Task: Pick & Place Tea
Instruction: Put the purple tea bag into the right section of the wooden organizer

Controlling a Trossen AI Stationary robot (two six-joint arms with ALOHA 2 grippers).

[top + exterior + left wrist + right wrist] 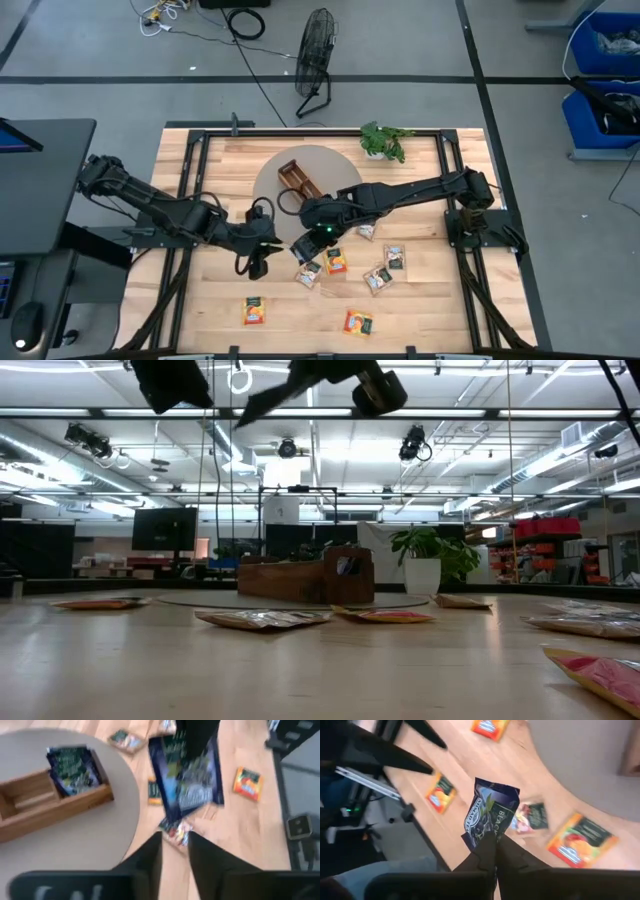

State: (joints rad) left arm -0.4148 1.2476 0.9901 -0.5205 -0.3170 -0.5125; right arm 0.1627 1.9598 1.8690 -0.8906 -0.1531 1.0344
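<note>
Wooden desk [200,310] has many tea sachets [388,268] lying loose near the wooden tray [299,179], which holds only a few blue ones, while the right claw [495,841] pinches shut on a dark blue sachet [488,816] and the left claw [175,837] beside it is partly open, holding nothing.

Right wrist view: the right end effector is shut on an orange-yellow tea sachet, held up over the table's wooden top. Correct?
Not quite. The right end effector is shut on a dark blue tea sachet, not an orange-yellow one; the right wrist view shows it. The orange-yellow sachets lie loose on the table's wooden top.
</note>
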